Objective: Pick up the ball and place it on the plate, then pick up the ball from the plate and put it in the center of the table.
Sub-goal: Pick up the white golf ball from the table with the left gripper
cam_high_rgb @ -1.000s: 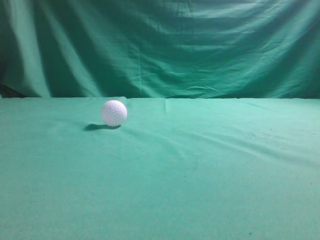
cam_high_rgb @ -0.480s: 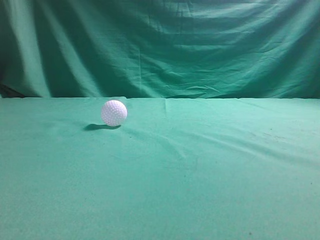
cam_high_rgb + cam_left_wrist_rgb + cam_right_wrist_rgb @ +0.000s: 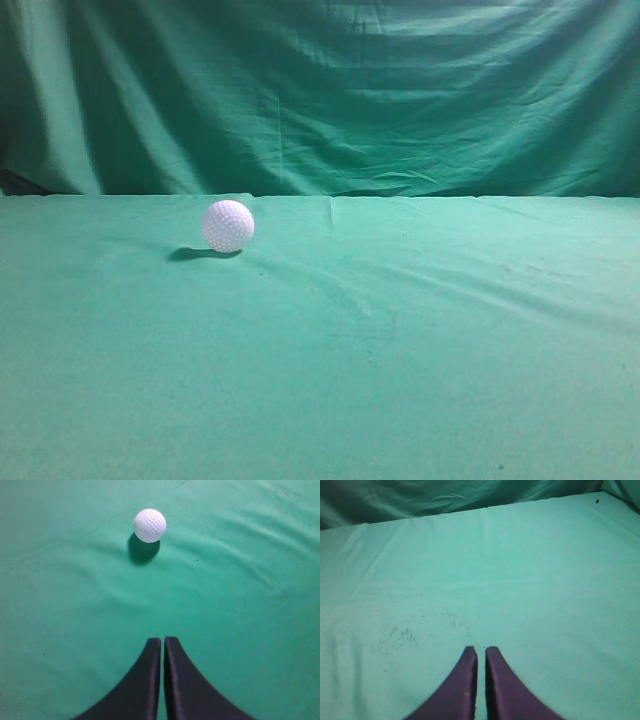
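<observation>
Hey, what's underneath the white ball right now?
The golf ball rests directly on the green cloth, casting a shadow. No plate shows; whatever the cloth covers stays hidden.

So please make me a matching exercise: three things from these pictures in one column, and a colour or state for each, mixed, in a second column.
Things:
1. ball
2. left hand
3. cloth

Descriptions:
a. green, wrinkled
b. white, dimpled, resting alone on the table
c. black, shut, empty

Pairs: 1-b, 2-c, 3-a
</observation>
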Robot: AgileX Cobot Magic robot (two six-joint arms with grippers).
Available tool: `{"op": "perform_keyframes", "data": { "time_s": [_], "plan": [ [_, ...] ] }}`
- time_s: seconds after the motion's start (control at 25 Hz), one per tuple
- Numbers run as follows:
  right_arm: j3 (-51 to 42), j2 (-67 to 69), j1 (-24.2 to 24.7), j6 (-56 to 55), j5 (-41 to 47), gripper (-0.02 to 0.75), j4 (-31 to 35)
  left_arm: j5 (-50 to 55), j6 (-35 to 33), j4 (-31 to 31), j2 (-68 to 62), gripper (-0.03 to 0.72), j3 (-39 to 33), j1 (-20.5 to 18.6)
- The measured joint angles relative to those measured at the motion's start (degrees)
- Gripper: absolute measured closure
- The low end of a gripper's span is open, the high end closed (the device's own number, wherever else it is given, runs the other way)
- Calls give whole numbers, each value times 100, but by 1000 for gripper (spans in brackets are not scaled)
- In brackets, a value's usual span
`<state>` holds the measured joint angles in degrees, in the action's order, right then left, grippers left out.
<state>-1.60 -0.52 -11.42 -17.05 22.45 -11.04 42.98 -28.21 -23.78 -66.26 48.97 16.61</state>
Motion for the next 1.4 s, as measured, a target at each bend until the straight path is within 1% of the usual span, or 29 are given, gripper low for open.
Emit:
{"op": "perform_keyframes", "data": {
  "time_s": [0.12, 0.28, 0.44, 0.56, 0.68, 0.88, 0.92, 0.96, 1.16, 1.2, 1.24, 1.28, 1.4],
  "plan": [
    [0, 0, 0, 0, 0, 689, 0, -9, 353, 374, -762, 688, 525, 341],
    [0, 0, 0, 0, 0, 689, 0, -35, 449, 503, -1753, 688, 1266, 679],
    [0, 0, 0, 0, 0, 689, 0, -24, 537, 503, -2658, 688, 2007, 722],
    [0, 0, 0, 0, 0, 689, 0, 11, 547, 503, -3209, 688, 2423, 722],
    [0, 0, 0, -20, 0, 689, 0, 11, 550, 503, -3624, 527, 2663, 722],
    [0, 0, 0, -39, 0, 689, 0, -114, 550, 482, -3979, 128, 2803, 722],
    [0, 0, 0, -39, 0, 689, 0, -159, 550, 478, -4033, 74, 2817, 722],
    [0, 0, 0, -39, 0, 689, 0, -172, 550, 468, -4076, 45, 2839, 722],
    [0, 0, 0, -48, 0, 689, 0, -251, 550, 419, -4356, 45, 2996, 722],
    [0, 0, 0, -48, 0, 689, 0, -251, 550, 419, -4409, 112, 3024, 722],
    [0, 0, 0, -48, 0, 689, 0, -264, 550, 407, -4437, 132, 3033, 722],
    [0, 0, 0, -48, 0, 689, 0, -264, 550, 399, -4477, 118, 3033, 722],
    [0, 0, 0, -48, 0, 689, 0, -277, 550, 399, -4586, 118, 3033, 722]
  ]
}}
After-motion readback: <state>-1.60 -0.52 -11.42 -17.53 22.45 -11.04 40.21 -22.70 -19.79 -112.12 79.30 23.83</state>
